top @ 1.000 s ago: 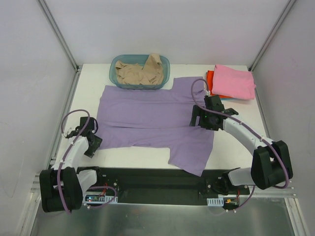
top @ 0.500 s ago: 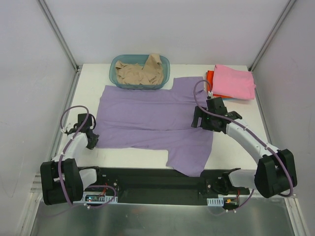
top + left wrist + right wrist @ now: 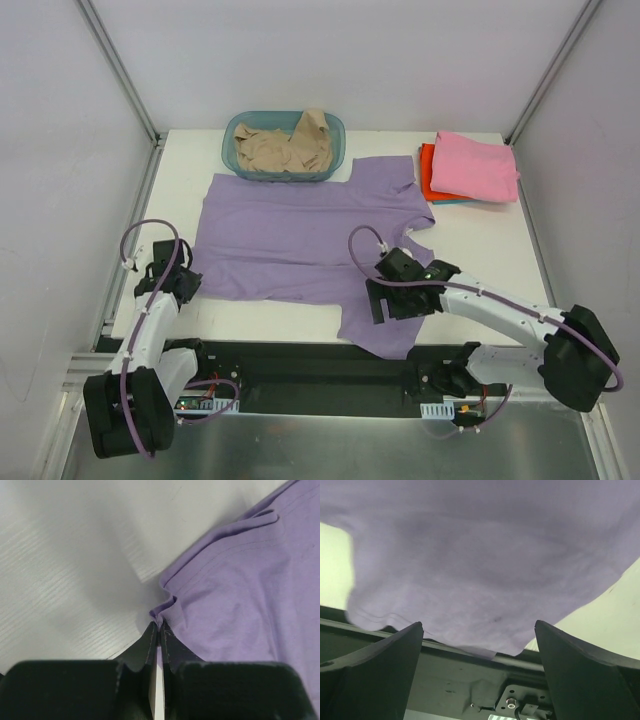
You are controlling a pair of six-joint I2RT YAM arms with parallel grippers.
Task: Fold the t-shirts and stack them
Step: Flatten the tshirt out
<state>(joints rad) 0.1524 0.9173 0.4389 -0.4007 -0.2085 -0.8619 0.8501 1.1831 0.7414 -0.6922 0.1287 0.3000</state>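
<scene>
A lavender-purple t-shirt (image 3: 290,240) lies spread flat across the table, one sleeve (image 3: 385,320) reaching the near edge. My left gripper (image 3: 187,284) is at the shirt's near left corner; in the left wrist view it (image 3: 159,625) is shut on a small pinch of that purple hem (image 3: 165,607). My right gripper (image 3: 384,303) hovers open over the near sleeve, and in the right wrist view its wide-set fingers (image 3: 415,632) frame the purple cloth (image 3: 485,555) with nothing between them. A pink t-shirt (image 3: 478,165) lies folded on an orange-red one (image 3: 428,175) at the back right. A beige t-shirt (image 3: 283,148) is crumpled in the basket.
The teal plastic basket (image 3: 335,130) stands at the back, touching the purple shirt's far edge. The black base rail (image 3: 300,365) runs along the table's near edge, just under the hanging sleeve. White walls close in left, right and back.
My left gripper has shut on the shirt's near left corner. The right arm has swung from the shirt's right side down and left to the near sleeve, still open.
</scene>
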